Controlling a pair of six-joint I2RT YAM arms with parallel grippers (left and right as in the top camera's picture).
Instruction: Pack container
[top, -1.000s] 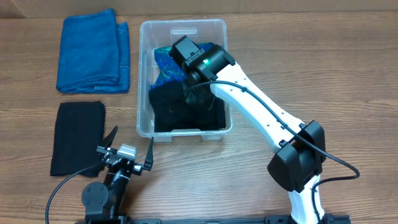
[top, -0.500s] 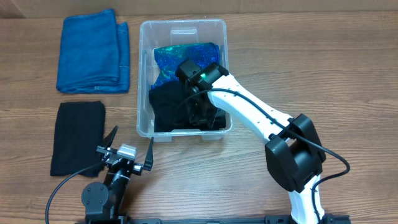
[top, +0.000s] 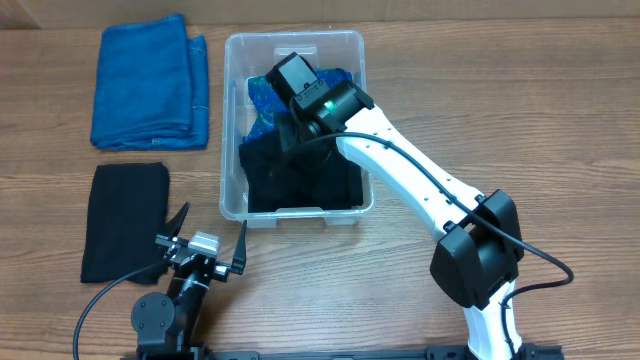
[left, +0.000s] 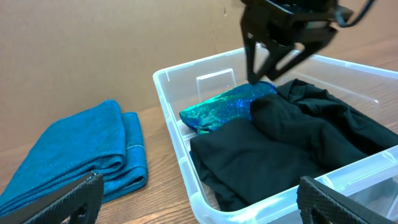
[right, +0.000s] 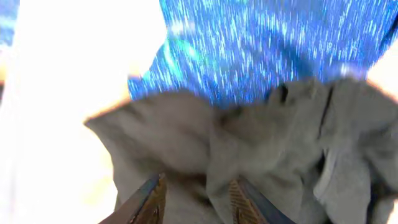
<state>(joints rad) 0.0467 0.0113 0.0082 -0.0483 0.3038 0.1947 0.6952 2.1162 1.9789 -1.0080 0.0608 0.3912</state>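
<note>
The right gripper (left: 264, 73) is lifting back off the black garment (top: 300, 180), its fingers apart and empty over the container (top: 296, 37), which is sitting mid-table. Judging by the bunched folds, it should be rising straight and clear, snagging nothing. Left to right, the wooden table (top: 500, 100) is carrying a folded black cloth (top: 125, 220), a blue towel (top: 150, 85) and the wide-open left gripper (top: 214, 218).

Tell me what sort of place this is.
Likely a robot lab bench, not a home: a white robot arm mounted at a wood-grain table, a clear container and a folded blue towel laid out for packing.
</note>
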